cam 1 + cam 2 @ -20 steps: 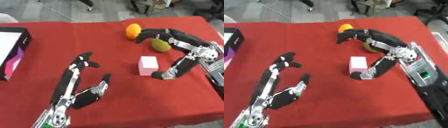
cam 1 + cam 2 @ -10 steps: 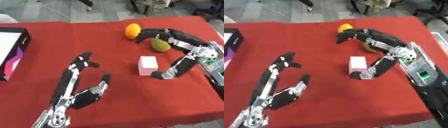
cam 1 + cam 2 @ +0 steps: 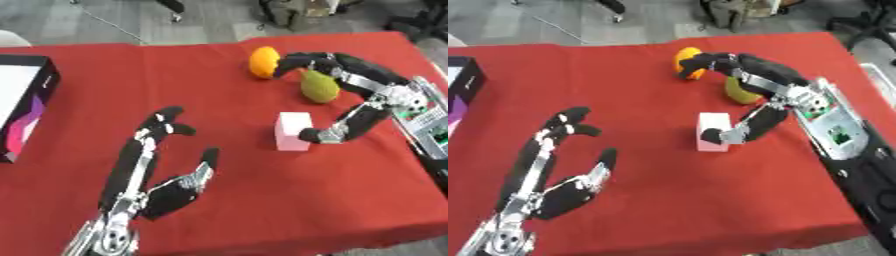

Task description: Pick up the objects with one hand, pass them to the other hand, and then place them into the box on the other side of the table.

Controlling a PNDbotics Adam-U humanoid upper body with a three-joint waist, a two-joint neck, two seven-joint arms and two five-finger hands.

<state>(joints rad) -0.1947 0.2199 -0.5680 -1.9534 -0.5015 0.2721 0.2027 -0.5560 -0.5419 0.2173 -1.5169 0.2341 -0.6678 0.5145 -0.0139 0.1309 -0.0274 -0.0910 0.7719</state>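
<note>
Left eye view: box (image 3: 26,112) apparently at table (image 3: 236,210) edge.

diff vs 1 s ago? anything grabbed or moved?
Barely any change. The right hand has shifted slightly, still arched over the green fruit, fingertips by the orange, thumb beside the pink block; nothing taken hold of or let go. The left hand stayed open and idle, and the box hasn't moved.
</note>
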